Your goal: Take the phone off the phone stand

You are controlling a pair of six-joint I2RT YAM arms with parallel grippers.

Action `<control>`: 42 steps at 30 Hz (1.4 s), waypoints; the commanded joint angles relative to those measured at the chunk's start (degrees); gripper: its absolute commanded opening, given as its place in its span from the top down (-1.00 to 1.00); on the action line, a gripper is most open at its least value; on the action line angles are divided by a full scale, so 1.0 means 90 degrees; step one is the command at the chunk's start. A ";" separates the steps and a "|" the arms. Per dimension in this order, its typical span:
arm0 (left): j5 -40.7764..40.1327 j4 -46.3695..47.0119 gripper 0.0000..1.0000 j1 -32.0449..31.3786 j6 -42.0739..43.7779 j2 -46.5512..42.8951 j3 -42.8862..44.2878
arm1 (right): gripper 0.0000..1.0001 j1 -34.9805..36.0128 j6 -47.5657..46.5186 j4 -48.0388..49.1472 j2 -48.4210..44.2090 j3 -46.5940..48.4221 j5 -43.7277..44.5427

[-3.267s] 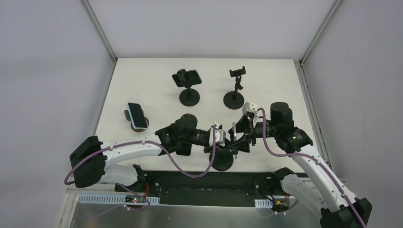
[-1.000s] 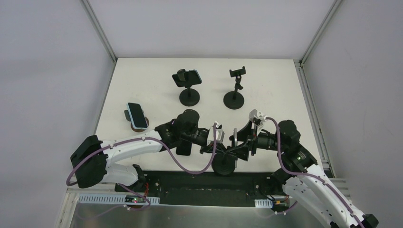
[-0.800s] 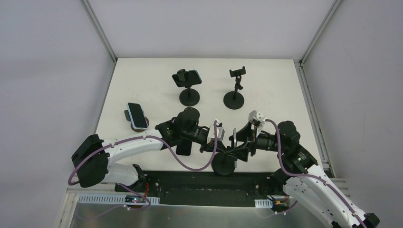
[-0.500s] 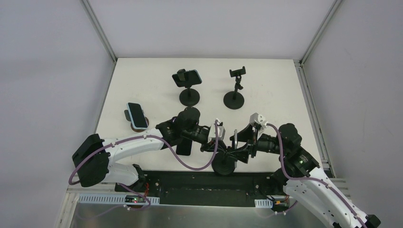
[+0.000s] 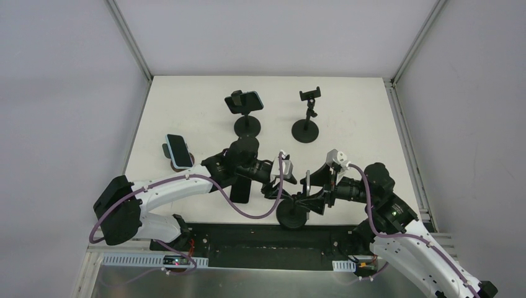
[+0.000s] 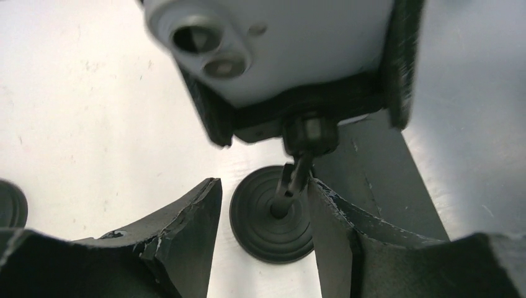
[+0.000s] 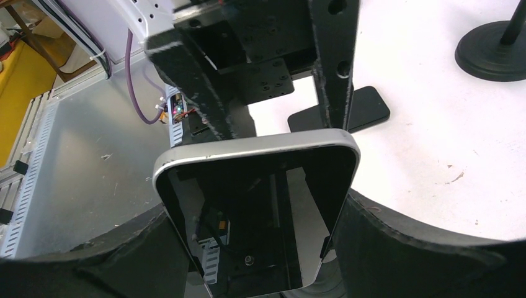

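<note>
Nearest the arms, the phone stand point(image 5: 290, 213) sits at the desk's point(image 5: 360, 124) front edge w/ the phone point(image 7: 260, 217) clamped on top, glass toward the right wrist cam. The right claw point(image 7: 257, 208) straddles it, fingers point(image 7: 409, 248) lying along both side edges. They actually squeeze it. The left claw point(image 6: 263, 183) is released, spread either side of the stem point(image 6: 290, 186), one side nearly touching, the other w/ a clear gap.

Step in hand, prob.: securing both holds before pulling. To do it well, the left claw should clench low on the stem so the disc base point(image 6: 263, 230) doesn't tip or skate. The right should draw the phone out along the clamp's point(image 6: 310, 115) open sides w/o twisting, since the ball joint point(image 6: 308, 130) looks free to swivel. Glossy glass and a smooth bright metal band w/ rounded corners = slippery, so grip edges, not faces. The back is pale w/ twin lenses. The clamp is matte black; the base is a ringed dark disc.

Farther out: a flat dark slab point(image 5: 240, 190), then a blue-edged phone point(image 5: 177, 149) on a brown puck point(image 5: 183, 165) at left. At the back are two black stands, a loaded stand point(image 5: 247, 127) and an empty stand point(image 5: 305, 131).
</note>
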 commanded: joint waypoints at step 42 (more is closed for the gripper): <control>-0.0372 0.0266 0.01 -0.0717 -0.0192 0.0650 0.1262 | 1.00 0.0063 0.0157 0.0169 -0.0157 -0.0322 0.0023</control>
